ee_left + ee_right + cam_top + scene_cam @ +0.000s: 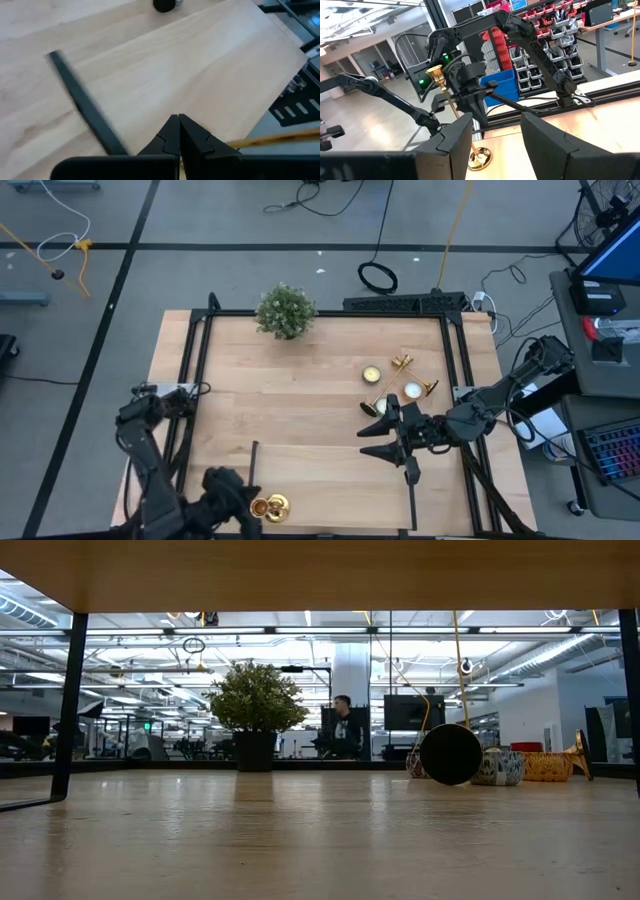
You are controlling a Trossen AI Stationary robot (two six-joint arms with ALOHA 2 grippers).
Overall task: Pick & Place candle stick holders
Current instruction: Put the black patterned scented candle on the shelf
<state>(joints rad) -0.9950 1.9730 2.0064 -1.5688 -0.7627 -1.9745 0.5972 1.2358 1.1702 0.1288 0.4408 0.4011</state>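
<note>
though hidden low, candlestick holder [451, 107] upright

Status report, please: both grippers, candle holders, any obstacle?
Left gripper shut, beside one candle stick holder at table edge. Right gripper open, empty, near two other holders. Plant far off, not blocking.

Table [300, 420]: light wood top I work over, framed by black rails.
Plant [286, 311]: bushy green, dark pot, at the far edge.
Black strip [254, 465]: lying flat, near side.
Person [343, 725]: I see one beyond the table.
</note>
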